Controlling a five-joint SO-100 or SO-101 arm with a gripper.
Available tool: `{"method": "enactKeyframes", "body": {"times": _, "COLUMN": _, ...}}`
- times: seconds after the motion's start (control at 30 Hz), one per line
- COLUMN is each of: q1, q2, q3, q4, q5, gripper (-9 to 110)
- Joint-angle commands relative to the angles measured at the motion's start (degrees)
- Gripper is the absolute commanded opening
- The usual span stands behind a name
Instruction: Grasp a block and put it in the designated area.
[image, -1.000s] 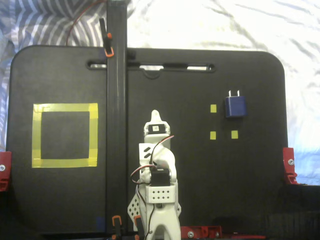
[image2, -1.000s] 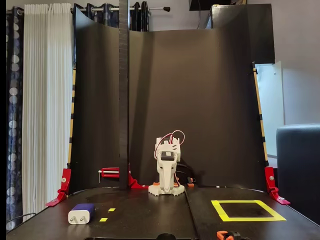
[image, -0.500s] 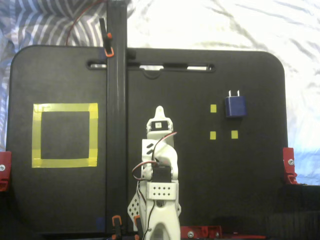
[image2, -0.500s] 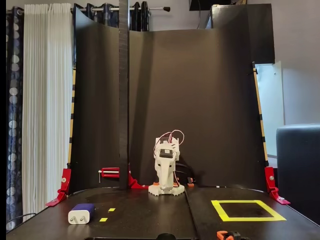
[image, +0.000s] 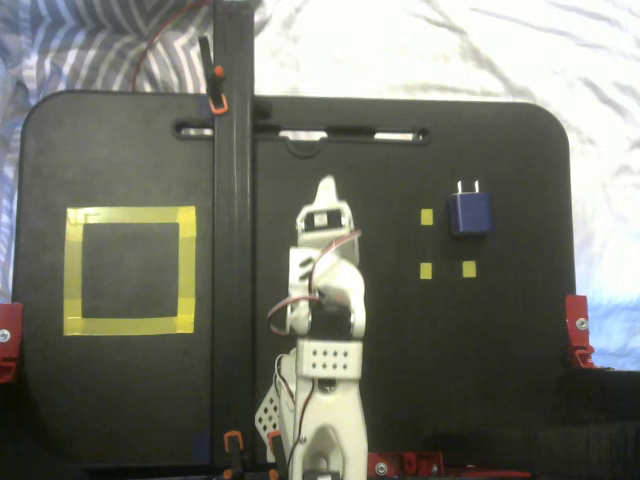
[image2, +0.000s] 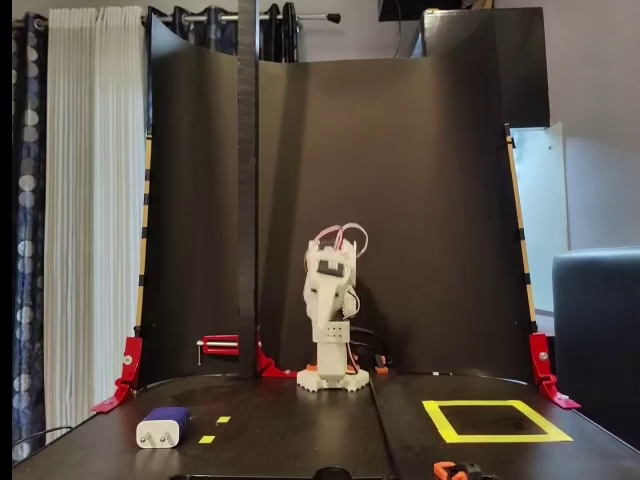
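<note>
Now we see the white arm (image: 322, 330) risen and stretched further up the black desk (image: 480, 350) than a second ago: in a fixed view from above, the gripper (image: 325, 187) reaches well past where it sat earlier, and in a fixed view from the front the arm (image2: 332, 310) stands taller over its base, red wires looping at the top. The gripper (image2: 330, 268) is pressed together; its tip looks like a single point from above, and the front camera does not resolve the fingers. It holds nothing.

The block (image: 469, 211) has not moved. It lies on the right side of the desk from above, prongs pointing away from the arm's base, just beside the upper of the small yellow squares (image: 427, 217) and well apart from the gripper. From the front it rests low at the left, block (image2: 163, 427) with its white pronged face toward the camera.

The designated area (image: 130, 215) sits unchanged on the opposite side, beyond the dark vertical post (image: 232, 250), enclosing bare board; the front camera shows the designated area (image2: 495, 435) at the right.
</note>
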Motion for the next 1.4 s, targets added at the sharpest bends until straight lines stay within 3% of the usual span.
{"method": "enactKeyframes", "body": {"times": 0.0, "q1": 0.7, "q2": -4.5, "q3": -6.8, "q4": -0.3, "q5": -4.4, "gripper": 0}}
{"method": "enactKeyframes", "body": {"times": 0.47, "q1": 2.2, "q2": -27.4, "q3": -25.4, "q4": 8.0, "q5": -39.3, "gripper": 0}}
{"method": "enactKeyframes", "body": {"times": 0.9, "q1": 9.2, "q2": -41.7, "q3": -45.9, "q4": 38.1, "q5": -72.5, "gripper": 0}}
{"method": "enactKeyframes", "body": {"times": 1.1, "q1": 14.9, "q2": -48.7, "q3": -54.3, "q4": 48.3, "q5": -84.3, "gripper": 0}}
{"method": "enactKeyframes", "body": {"times": 1.37, "q1": 20.8, "q2": -57.2, "q3": -58.8, "q4": 48.7, "q5": -92.8, "gripper": 0}}
